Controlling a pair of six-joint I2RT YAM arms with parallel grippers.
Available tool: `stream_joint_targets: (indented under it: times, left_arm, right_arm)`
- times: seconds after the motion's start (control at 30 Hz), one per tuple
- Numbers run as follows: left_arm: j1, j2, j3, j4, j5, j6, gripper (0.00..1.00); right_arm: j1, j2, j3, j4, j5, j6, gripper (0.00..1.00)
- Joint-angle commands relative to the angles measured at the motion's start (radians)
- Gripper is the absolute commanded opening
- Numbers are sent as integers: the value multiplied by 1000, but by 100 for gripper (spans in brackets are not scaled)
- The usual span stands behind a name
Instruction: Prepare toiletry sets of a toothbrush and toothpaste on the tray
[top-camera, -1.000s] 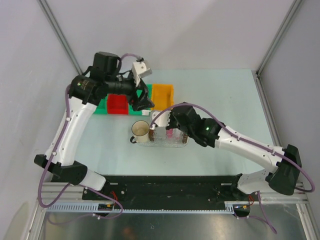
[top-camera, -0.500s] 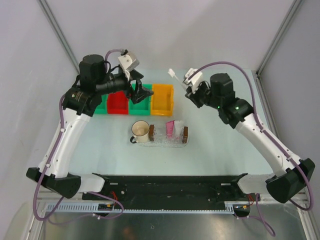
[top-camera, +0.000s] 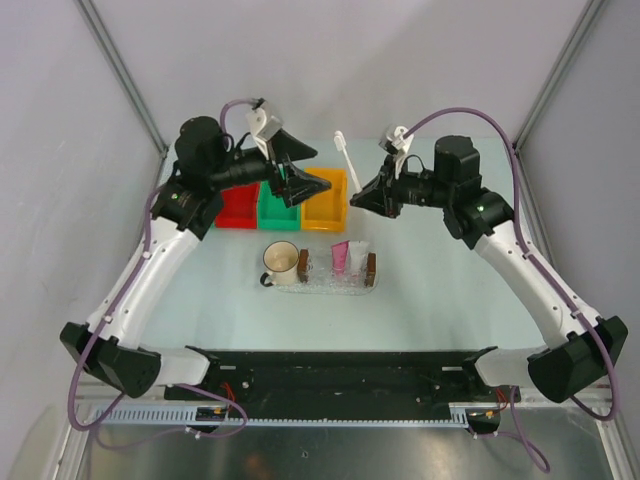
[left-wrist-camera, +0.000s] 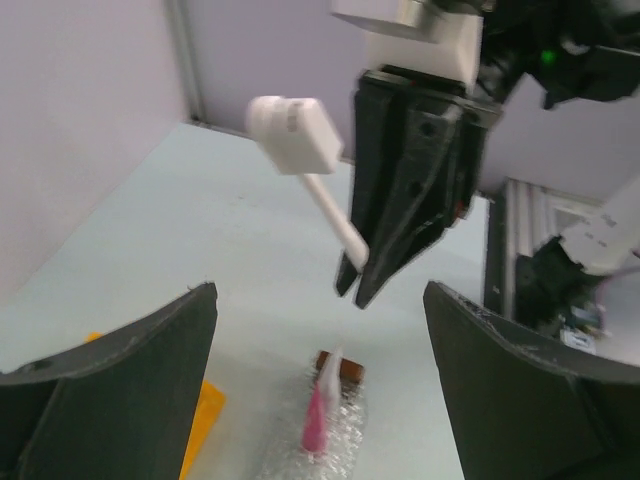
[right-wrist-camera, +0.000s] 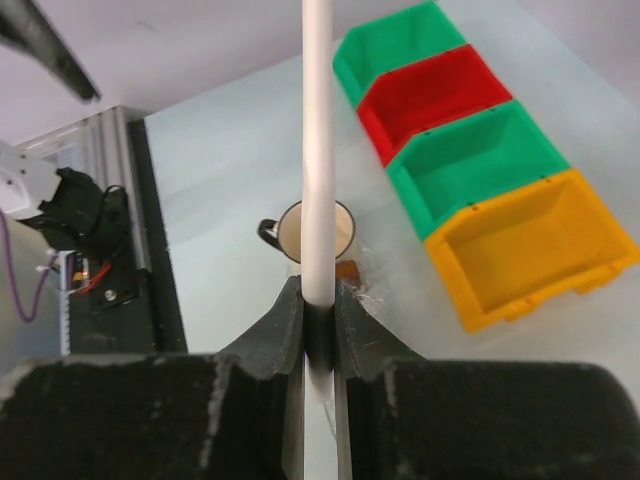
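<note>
- The right gripper (top-camera: 360, 196), upper centre-right of the top view, is clamped on the handle of the toothbrush (top-camera: 346, 160), which is held in the air with its head up.
- The left gripper (top-camera: 314, 170), upper centre-left, has its jaws spread wide and holds nothing.
- The toothpaste (top-camera: 341, 257) sits in the tray (top-camera: 330, 283) at mid-frame, beside a mug (top-camera: 281, 262).

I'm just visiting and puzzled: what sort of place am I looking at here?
Most likely a robotics lab test cell. The left arm and right arm are bolted to a metal rail at the table edge, plain grey panels wall it in, and coloured bins sit in a row.
</note>
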Motion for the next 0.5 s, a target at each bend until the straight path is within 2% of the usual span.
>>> stream_joint_targets:
  times: [0.0, 0.23, 0.33, 0.47]
  left_arm:
    - [-50, 15, -16, 141, 119, -93, 88]
    - [-82, 66, -1, 210, 146, -182, 83]
    - [-82, 87, -5, 233, 156, -231, 78]
    - [-79, 95, -41, 362, 185, -312, 61]
  right_arm:
    - [4, 17, 39, 60, -129, 52, 0]
    - [27, 24, 37, 48, -176, 26, 0]
    - [36, 24, 37, 44, -182, 15, 0]
    - [46, 22, 37, 37, -181, 6, 0]
